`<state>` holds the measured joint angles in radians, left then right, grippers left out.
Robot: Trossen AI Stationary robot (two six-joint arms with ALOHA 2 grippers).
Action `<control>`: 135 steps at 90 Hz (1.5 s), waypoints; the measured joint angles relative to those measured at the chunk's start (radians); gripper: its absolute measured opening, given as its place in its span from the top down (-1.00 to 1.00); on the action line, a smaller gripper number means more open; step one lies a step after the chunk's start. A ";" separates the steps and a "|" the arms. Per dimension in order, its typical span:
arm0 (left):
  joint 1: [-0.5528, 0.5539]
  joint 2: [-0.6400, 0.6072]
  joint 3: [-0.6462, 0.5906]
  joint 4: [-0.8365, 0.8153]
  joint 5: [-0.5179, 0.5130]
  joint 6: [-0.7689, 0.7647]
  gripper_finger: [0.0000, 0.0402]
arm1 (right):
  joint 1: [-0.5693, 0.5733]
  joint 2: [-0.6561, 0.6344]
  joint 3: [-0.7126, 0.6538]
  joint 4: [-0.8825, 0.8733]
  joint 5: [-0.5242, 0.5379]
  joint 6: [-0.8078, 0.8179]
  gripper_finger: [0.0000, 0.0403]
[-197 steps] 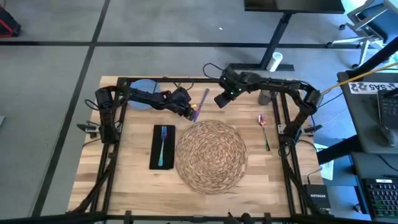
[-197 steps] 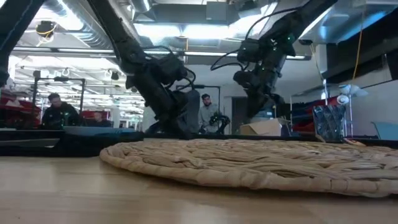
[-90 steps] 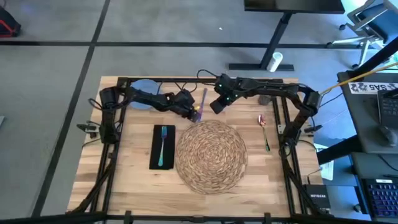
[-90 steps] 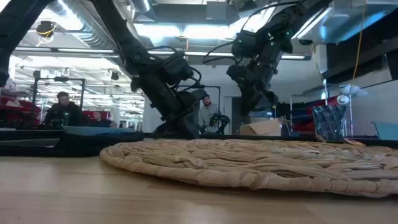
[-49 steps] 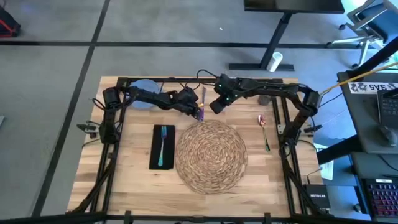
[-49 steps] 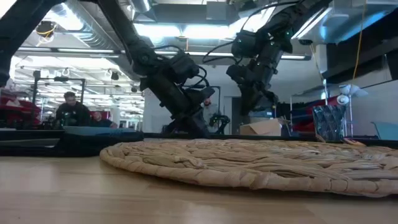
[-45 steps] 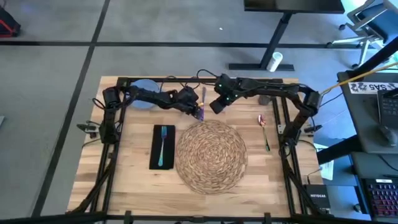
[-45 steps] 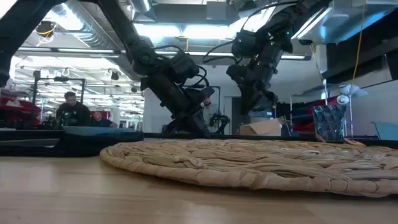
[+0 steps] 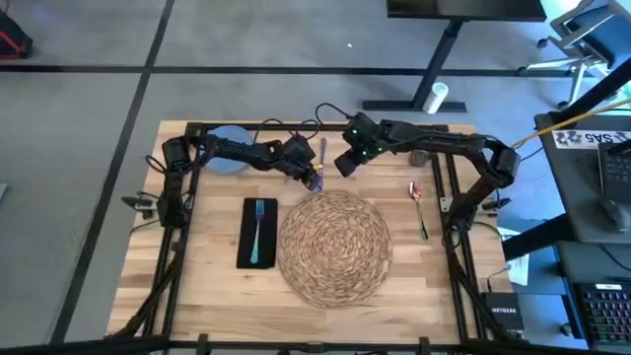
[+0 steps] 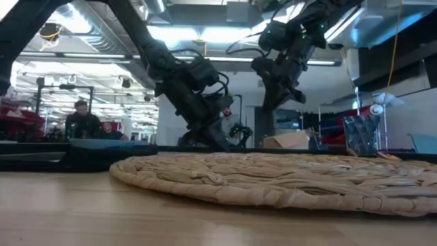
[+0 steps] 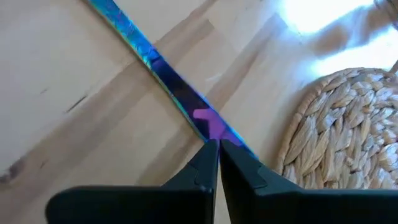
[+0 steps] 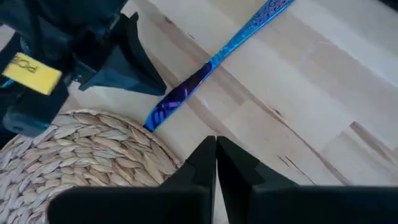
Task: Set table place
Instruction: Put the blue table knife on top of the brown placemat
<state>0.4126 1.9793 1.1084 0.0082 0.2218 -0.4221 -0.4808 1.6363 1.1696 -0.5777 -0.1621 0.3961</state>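
left claw [image 11: 218, 149] closed, iridescent cutlery [image 11: 163, 71], placemat [image 11: 342, 134]

Placemat [image 9: 335, 246] mid table [image 9: 197, 296]; napkin [image 9: 257, 233] w/ fork [image 9: 258, 229] left; spoon [image 9: 419, 204], prob., right; plate [image 9: 228, 163] far left.

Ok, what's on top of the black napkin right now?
Only the teal fork lies lengthwise on the black napkin, tines toward the far edge. The fork covers the strip of napkin beneath it. Neither gripper is over it.
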 joint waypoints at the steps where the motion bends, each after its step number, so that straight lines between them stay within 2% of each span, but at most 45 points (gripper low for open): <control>1: -0.001 0.002 0.000 0.000 0.000 0.001 1.00 | 0.001 0.000 0.000 0.000 -0.004 0.001 1.00; 18: -0.013 0.042 0.003 0.025 0.015 -0.021 1.00 | 0.005 0.003 0.000 0.000 -0.077 0.030 1.00; 40: -0.024 0.040 0.003 0.037 0.021 -0.077 1.00 | 0.005 0.006 0.000 -0.008 -0.039 0.052 1.00; 71: -0.012 0.027 0.037 0.023 0.042 -0.119 1.00 | 0.005 0.006 0.000 -0.026 -0.037 0.052 1.00; 135: -0.013 0.055 0.039 -0.006 0.024 -0.113 1.00 | 0.005 0.006 0.000 -0.038 -0.040 0.060 1.00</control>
<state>0.3992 2.0342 1.1469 0.0020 0.2456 -0.5348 -0.4755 1.6428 1.1694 -0.6154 -0.2016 0.4558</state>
